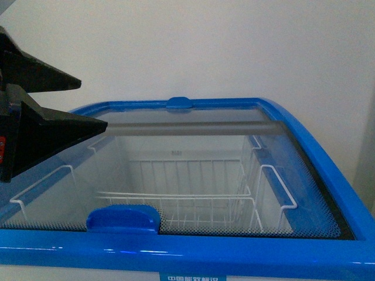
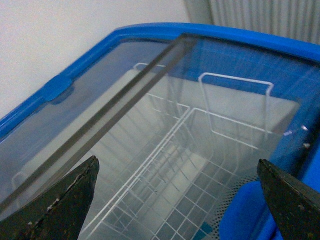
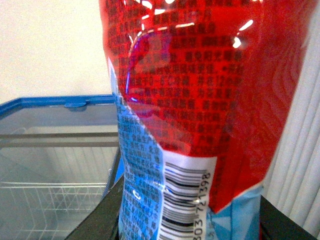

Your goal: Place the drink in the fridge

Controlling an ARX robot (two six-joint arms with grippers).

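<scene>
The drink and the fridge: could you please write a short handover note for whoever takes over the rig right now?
Left gripper: open and empty, hovering over the left part of the fridge, above its glass lid.
Right gripper: shut on the drink, near the fridge; it is out of the front view.
Fridge: the glass lid appears to cover the wire baskets; nothing touches the near lid handle.
Done: the drink is in hand at the fridge.
Left: slide the lid open, lower the drink into a basket, release.
</scene>
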